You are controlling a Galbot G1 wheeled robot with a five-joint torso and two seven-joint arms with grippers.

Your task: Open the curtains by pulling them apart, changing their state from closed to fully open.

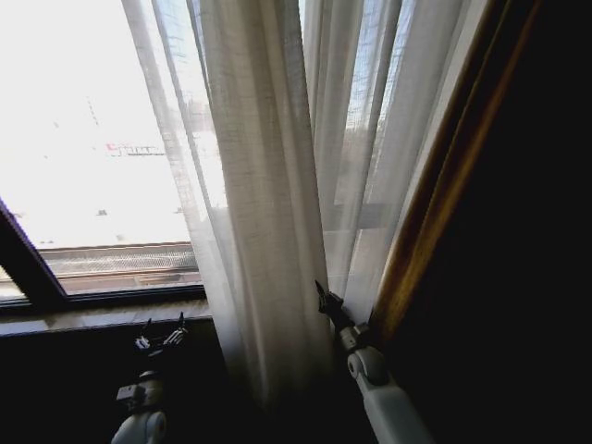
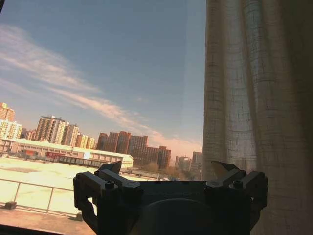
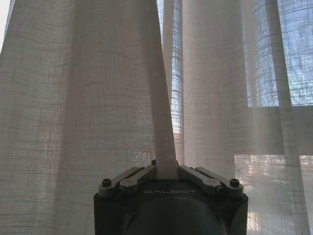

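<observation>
My right hand (image 1: pixel 321 294) is low at the inner edge of the sheer curtains (image 1: pixel 268 185), its fingers pressed together on a narrow fold of the woven fabric; in the right wrist view the hand (image 3: pixel 166 169) has that pleat rising straight up from between its closed fingers, taut against the looser folds of the curtains (image 3: pixel 73 98) around it. The curtains hang bunched in many vertical pleats across the middle and right of the window (image 1: pixel 83 139), leaving the left part of the glass uncovered, with bright daylight and rooftops outside. Just to the right of the sheer panels, touching them, stands a dark drape (image 1: pixel 518 231) with an orange-brown edge (image 1: pixel 444 194) that runs down toward my right wrist. My left hand (image 1: pixel 161 338) sits low in front of the windowsill (image 1: pixel 92 317), apart from the fabric and left of the curtain's edge, its fingers spread and holding nothing. In the left wrist view that hand (image 2: pixel 168 171) faces the open glass, with city buildings (image 2: pixel 122 147) and sky (image 2: pixel 98 58) beyond, and the curtains (image 2: pixel 254 98) hang just beside one of its fingertips.
</observation>
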